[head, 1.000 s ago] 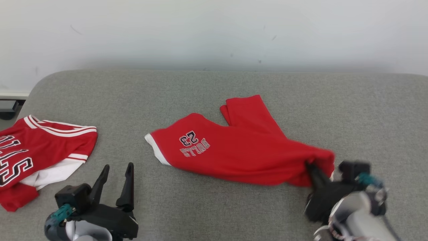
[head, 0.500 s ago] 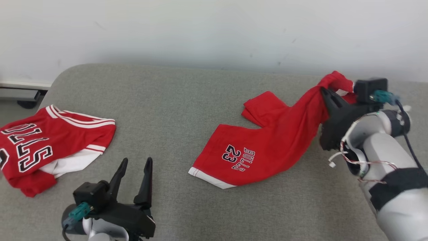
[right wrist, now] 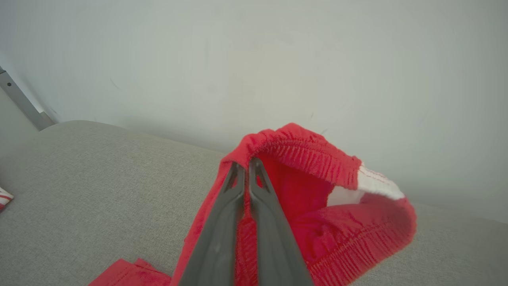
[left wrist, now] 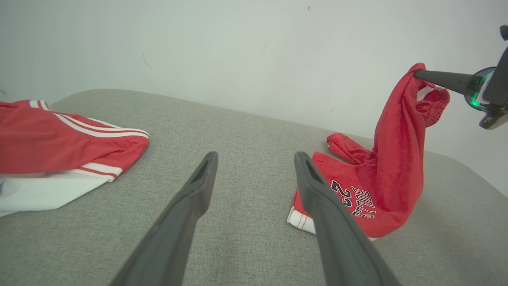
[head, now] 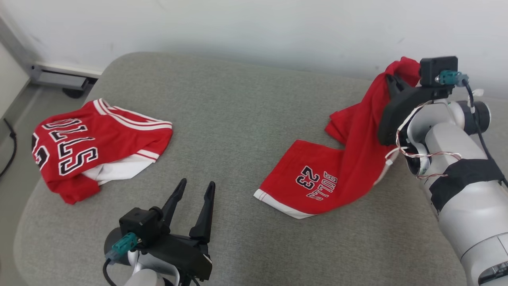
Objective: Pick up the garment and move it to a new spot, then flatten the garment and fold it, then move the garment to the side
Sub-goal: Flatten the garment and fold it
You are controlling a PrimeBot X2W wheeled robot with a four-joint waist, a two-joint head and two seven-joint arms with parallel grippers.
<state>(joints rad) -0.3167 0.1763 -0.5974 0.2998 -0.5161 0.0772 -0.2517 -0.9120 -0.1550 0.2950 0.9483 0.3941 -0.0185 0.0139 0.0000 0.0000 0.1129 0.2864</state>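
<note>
Shorts [head: 317, 182] lifted higher, right pincer [head: 391, 80] pinching waistband [right wrist: 301, 149]; left pincer [head: 197, 182] spread; jersey [head: 99, 139] well apart

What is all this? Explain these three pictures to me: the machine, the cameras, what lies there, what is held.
It is a wheeled robot with two arms, each ending in a two-fingered gripper. The head view looks down from its head at a grey padded surface. The other two pictures come from wrist cameras, looking along each gripper's fingers. Two garments are there: a red and white jersey crumpled at the robot's left, and red shorts printed BULLS 23. The right gripper is shut on the shorts' elastic waistband, lifted, so the cloth hangs while the printed leg rests on the surface. The left gripper is open and holds nothing.
</note>
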